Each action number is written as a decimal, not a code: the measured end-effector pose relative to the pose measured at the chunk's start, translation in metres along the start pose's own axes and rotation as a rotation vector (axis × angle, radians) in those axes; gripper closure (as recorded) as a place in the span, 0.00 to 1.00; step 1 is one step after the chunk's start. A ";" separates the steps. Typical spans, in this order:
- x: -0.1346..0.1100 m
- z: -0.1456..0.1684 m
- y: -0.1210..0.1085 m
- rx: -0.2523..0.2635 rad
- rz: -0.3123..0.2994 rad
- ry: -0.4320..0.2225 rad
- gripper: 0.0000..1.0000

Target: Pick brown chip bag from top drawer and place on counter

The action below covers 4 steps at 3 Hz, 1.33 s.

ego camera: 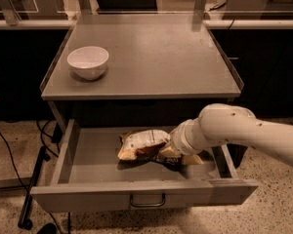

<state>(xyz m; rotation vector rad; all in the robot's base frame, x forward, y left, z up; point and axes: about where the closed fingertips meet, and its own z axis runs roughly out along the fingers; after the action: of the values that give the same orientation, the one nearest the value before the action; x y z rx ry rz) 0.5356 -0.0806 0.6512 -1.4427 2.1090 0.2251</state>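
Observation:
The top drawer (pixel 136 195) is pulled open below the counter (pixel 156 57). The brown chip bag (pixel 139 144) lies crinkled in the middle of the drawer floor, pale printed side and tan-yellow end showing. My gripper (pixel 168 153) is down inside the drawer at the bag's right end, touching or overlapping it, with the white arm (pixel 224 128) coming in from the right. The wrist hides the place where the gripper meets the bag.
A white bowl (pixel 88 61) stands on the counter's left side. Black cables (pixel 29 179) run over the speckled floor left of the cabinet. The drawer's right wall (pixel 228 160) is close under my arm.

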 end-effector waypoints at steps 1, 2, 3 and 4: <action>-0.004 -0.037 0.000 -0.047 -0.011 -0.035 1.00; -0.009 -0.080 -0.002 -0.100 -0.033 -0.054 1.00; -0.030 -0.142 -0.002 -0.165 -0.073 -0.056 1.00; -0.033 -0.145 -0.003 -0.165 -0.071 -0.058 1.00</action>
<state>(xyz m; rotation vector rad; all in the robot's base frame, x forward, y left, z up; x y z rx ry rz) 0.4949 -0.1191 0.7884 -1.5829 2.0285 0.4164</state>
